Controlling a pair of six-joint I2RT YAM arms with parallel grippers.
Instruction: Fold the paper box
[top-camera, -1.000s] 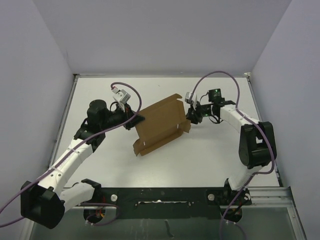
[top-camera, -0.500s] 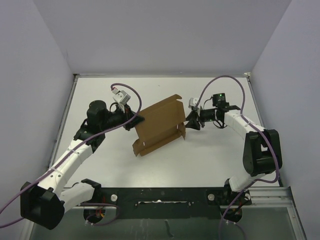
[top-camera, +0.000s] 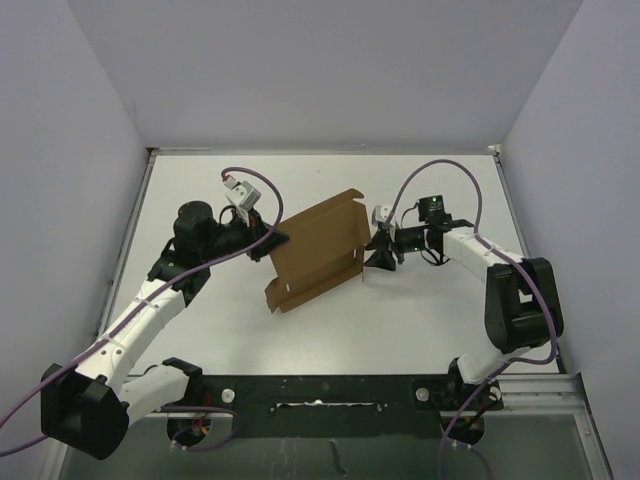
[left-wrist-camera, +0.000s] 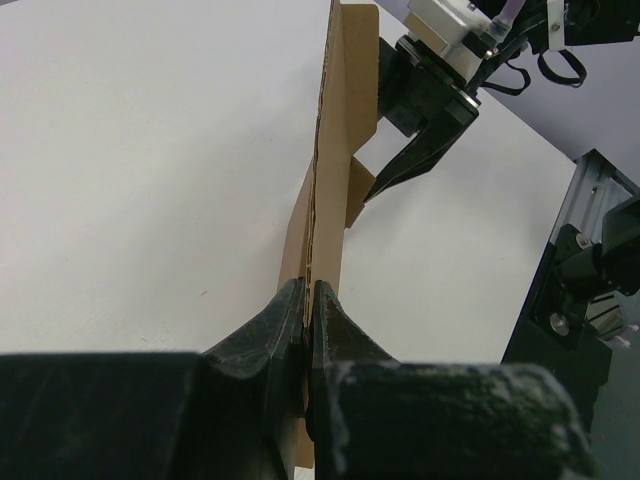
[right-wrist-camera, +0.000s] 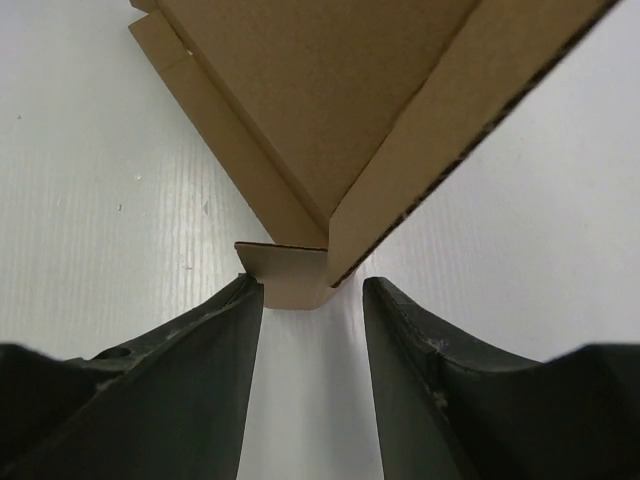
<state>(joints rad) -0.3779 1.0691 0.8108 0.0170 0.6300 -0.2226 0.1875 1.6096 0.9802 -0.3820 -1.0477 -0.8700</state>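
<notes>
Paper box (top-camera: 315, 250) edge is clenched in L gripper (left-wrist-camera: 308, 292), prob. to steady it; R gripper (right-wrist-camera: 310, 295), jaws apart, flanks corner tab (right-wrist-camera: 285, 275) w/o gripping.

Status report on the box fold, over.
Left gripper shut on paper box edge. Right gripper open, jaws flanking its corner tab. No obstruction seen.

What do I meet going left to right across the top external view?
left gripper → paper box, clamped by it at the left edge → right gripper, open at the box's right corner.
</notes>
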